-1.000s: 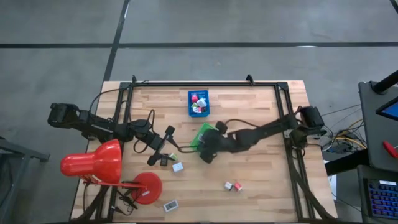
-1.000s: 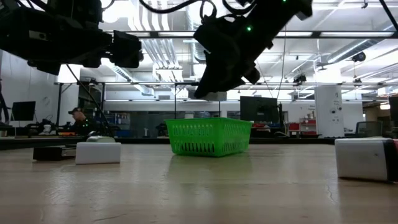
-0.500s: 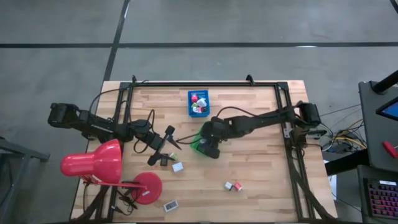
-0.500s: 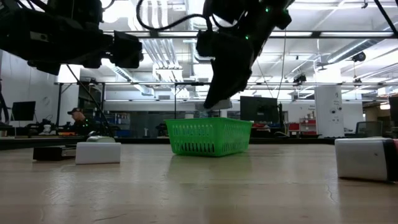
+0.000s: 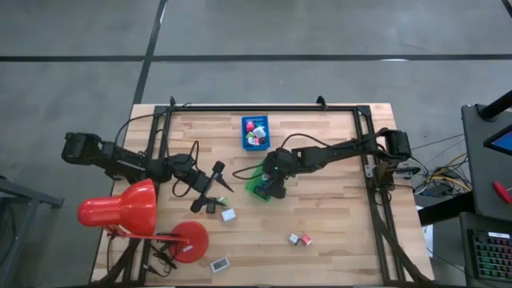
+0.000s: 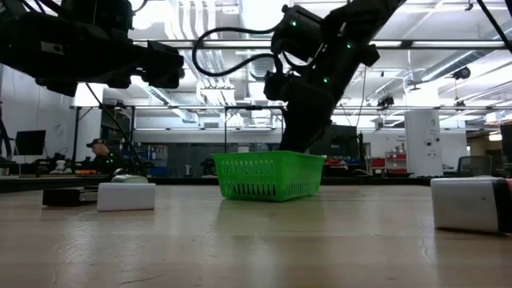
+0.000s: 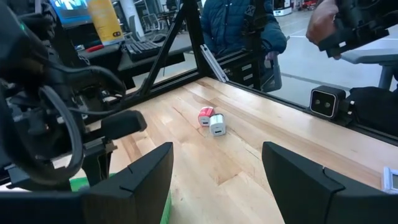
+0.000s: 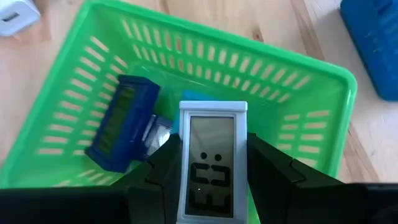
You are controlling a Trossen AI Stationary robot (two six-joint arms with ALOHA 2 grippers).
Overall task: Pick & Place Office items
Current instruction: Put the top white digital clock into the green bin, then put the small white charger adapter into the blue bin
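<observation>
Right end effector (image 8: 211, 180) is positioned over the green tray (image 8: 311, 124), fingers pinched on a small white digital clock (image 8: 212, 163); a blue item (image 8: 121, 121) is seen inside. Left end effector (image 7: 214, 180) is held spread, empty, above the table (image 7: 261, 155) near the red lamp (image 5: 120, 208).

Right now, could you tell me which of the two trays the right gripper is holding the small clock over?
The green tray; the right gripper grips the clock above it, while the blue tray sits apart.

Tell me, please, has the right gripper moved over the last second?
Yes. The right gripper, holding a small digital clock, moved down and now hangs over the green tray.
</observation>
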